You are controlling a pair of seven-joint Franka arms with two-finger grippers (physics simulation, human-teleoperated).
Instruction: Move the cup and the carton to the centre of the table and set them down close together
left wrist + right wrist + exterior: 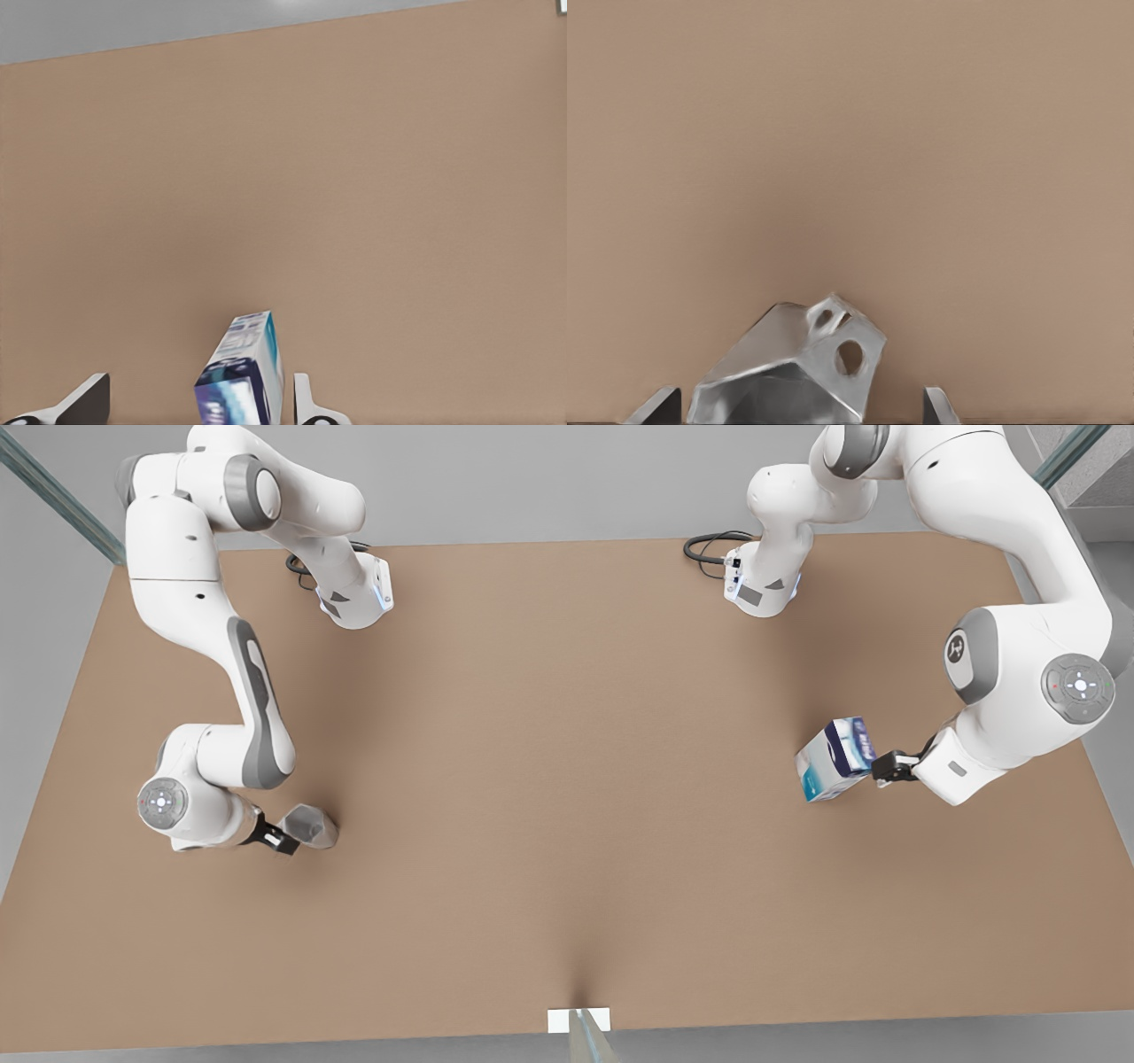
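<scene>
The white carton (833, 762) with blue print is at the front view's right. My left gripper (889, 767) is at its side. In the left wrist view the carton (244, 367) sits between the spread fingers (87, 400), close to one finger and apart from the other, so the left gripper (197, 400) is open. The faceted silver cup (310, 825) is at the front view's left, with my right gripper (282, 838) against it. In the right wrist view the cup (788, 363) lies between the fingers (937, 405) with gaps on both sides; the right gripper (802, 405) is open.
The light brown table (567, 779) stretches between the two objects. A small white tab (578, 1020) sits at its near edge. Both arm bases and black cables (709, 545) stand along the far edge.
</scene>
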